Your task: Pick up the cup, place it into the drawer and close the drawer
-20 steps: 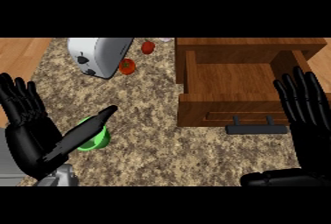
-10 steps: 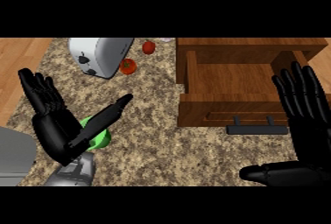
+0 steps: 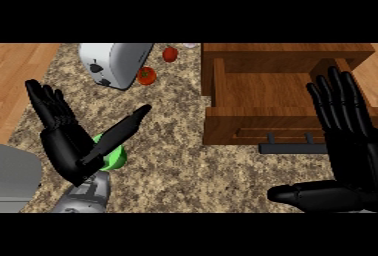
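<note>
Left hand (image 3: 68, 145) spread wide over green cup (image 3: 114, 156), right hand (image 3: 347, 130) open beside drawer (image 3: 266, 107)

Two hands are showing, left (image 3: 68, 145) and right (image 3: 347, 135). One cup (image 3: 114, 156), one toaster (image 3: 112, 61) and one drawer (image 3: 273, 100) are sitting in view, and two tomatoes (image 3: 146, 75) (image 3: 170, 54) are lying by the toaster.

Speckled stone counter (image 3: 184, 165), matt wooden drawer (image 3: 258, 97), glossy green cup (image 3: 114, 157), shiny metal toaster (image 3: 111, 62)
</note>
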### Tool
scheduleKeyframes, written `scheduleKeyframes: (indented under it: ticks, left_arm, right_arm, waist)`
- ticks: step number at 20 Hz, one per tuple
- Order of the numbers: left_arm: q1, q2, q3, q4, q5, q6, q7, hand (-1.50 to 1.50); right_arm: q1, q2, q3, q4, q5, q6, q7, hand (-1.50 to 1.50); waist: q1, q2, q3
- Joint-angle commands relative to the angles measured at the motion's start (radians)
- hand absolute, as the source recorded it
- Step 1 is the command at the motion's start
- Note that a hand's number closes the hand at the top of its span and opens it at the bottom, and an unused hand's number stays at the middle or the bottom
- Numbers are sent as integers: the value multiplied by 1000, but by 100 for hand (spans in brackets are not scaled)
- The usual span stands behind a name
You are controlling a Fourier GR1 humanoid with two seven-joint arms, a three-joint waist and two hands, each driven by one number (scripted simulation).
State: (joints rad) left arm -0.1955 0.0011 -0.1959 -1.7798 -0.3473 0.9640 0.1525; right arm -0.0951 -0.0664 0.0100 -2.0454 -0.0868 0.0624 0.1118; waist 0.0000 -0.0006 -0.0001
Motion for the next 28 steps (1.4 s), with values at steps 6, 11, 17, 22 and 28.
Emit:
scheduleKeyframes:
  ticks: [6,11,17,22,28]
  left_arm:
    - [119,-1,-50,21,86,94,-80,-150]
    - [226,-1,-63,-21,164,92,-157,-150]
    - [260,-1,1,78,340,86,-340,-150]
    - [271,11,81,153,454,14,-453,-150]
    - [321,-1,82,297,685,-76,-723,-150]
  right_arm:
    - [15,-61,-93,34,-85,84,-37,-150]
    - [4,-3,-5,-39,-6,7,40,-150]
    - [69,5,-14,-65,-31,31,5,-150]
    - [-70,-18,-52,9,-36,9,60,-150]
    - [-112,-39,-93,61,-68,33,50,-150]
  waist:
    - [-1,0,0]
    - [2,-1,0]
    - [-1,0,0]
    - [3,0,0]
    - [6,1,-1]
